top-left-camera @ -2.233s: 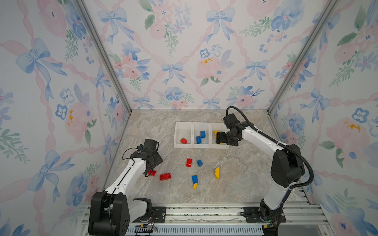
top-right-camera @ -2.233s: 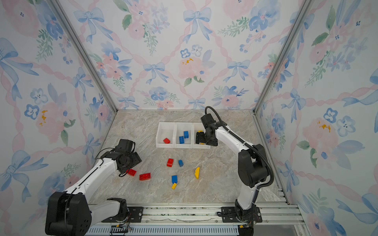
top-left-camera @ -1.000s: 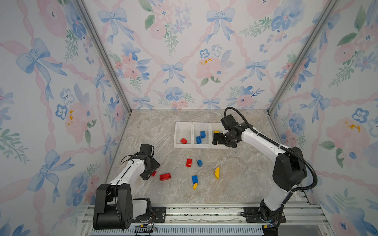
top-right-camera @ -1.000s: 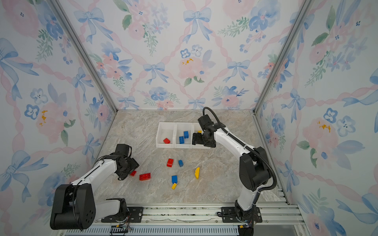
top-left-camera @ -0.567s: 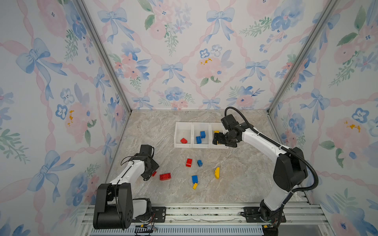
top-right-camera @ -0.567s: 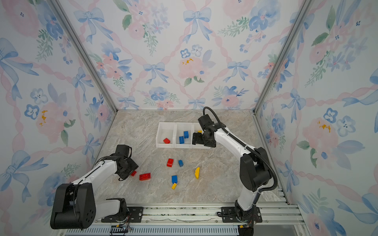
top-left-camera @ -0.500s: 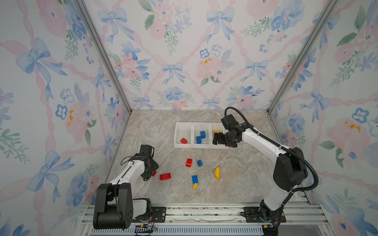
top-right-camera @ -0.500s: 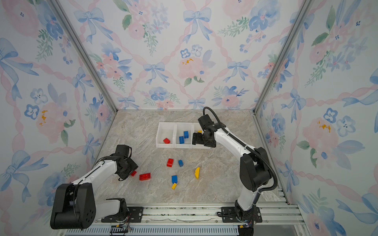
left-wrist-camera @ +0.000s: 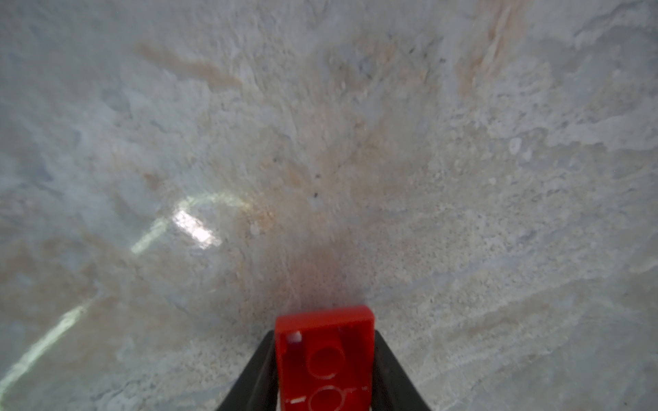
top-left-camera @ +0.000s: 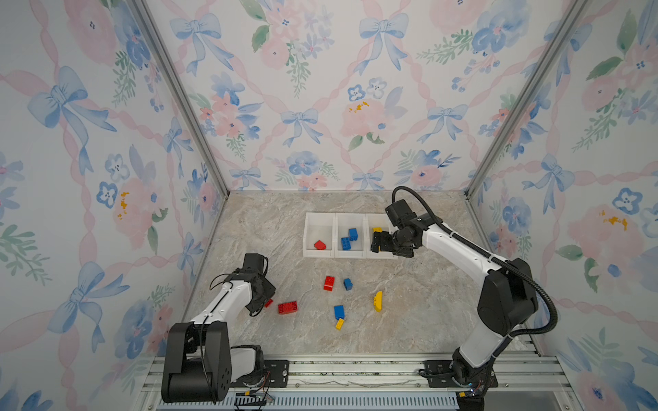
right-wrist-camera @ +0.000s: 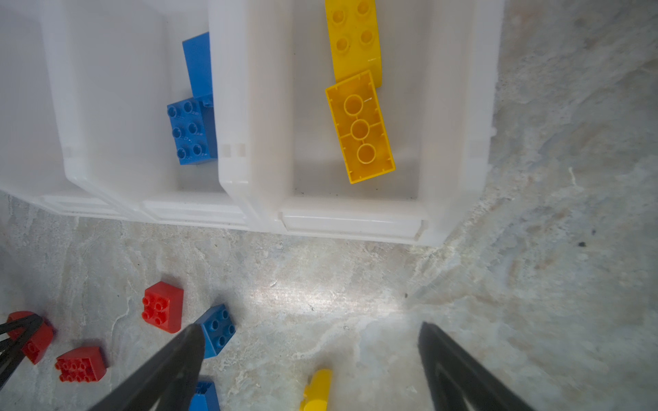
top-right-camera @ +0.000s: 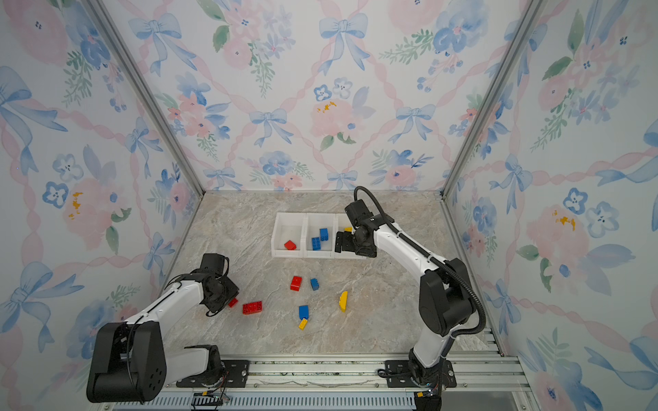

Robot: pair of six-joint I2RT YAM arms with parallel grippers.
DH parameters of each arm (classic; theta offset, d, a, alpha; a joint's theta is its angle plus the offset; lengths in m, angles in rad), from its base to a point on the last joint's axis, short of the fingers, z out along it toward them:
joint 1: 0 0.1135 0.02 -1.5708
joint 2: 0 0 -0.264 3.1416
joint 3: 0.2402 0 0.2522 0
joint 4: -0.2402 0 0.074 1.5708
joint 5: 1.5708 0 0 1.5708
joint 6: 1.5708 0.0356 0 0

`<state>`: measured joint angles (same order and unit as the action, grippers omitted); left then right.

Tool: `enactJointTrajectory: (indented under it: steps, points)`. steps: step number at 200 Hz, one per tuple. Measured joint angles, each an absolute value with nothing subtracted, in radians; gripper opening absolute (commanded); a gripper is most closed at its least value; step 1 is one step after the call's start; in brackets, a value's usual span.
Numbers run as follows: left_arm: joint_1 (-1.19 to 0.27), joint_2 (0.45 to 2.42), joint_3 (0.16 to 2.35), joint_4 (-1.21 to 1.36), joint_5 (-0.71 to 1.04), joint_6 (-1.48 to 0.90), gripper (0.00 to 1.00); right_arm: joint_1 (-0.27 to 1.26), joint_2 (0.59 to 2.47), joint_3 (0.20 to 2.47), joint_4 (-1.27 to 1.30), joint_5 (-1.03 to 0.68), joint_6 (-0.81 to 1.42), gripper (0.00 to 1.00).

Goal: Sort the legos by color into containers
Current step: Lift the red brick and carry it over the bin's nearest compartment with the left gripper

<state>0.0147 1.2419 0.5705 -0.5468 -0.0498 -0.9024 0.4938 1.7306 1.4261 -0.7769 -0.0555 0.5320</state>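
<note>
My left gripper [left-wrist-camera: 324,334] sits low at the table's left, shut on a small red lego [left-wrist-camera: 324,359] whose hollow underside faces the wrist camera; in both top views the lego [top-left-camera: 269,303] [top-right-camera: 233,302] peeks out beside the gripper. My right gripper [right-wrist-camera: 311,331] hangs open and empty over the front edge of the right-hand container [right-wrist-camera: 350,222]. The three joined white containers [top-left-camera: 350,254] hold a red lego [top-left-camera: 319,244], two blue legos [top-left-camera: 345,243] and two yellow legos [right-wrist-camera: 359,128].
Loose on the marble table lie a long red lego [top-left-camera: 287,307], a square red lego [top-left-camera: 329,283], two blue legos [top-left-camera: 348,284] [top-left-camera: 339,310], a small yellow lego [top-left-camera: 339,323] and a curved yellow lego [top-left-camera: 378,301]. Flowered walls close in three sides.
My left gripper has come down at the small red lego and its jaws have closed onto it. The right gripper has shifted only a little over the right container and is still moving slowly.
</note>
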Motion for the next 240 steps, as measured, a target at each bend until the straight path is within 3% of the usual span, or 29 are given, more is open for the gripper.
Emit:
enactJointTrajectory:
  steps: [103,164,240]
  points:
    - [-0.025,1.155,0.609,-0.548,-0.023,-0.904,0.33,0.494,1.663,1.355,-0.786,-0.052,0.542,0.97]
    - [-0.231,1.227,0.855,-0.546,-0.063,-0.905,0.34,0.494,1.605,1.313,-0.785,-0.046,0.559,0.97]
    - [-0.448,1.468,1.162,-0.537,-0.181,-0.821,0.34,0.514,1.581,1.272,-0.782,-0.041,0.587,0.97]
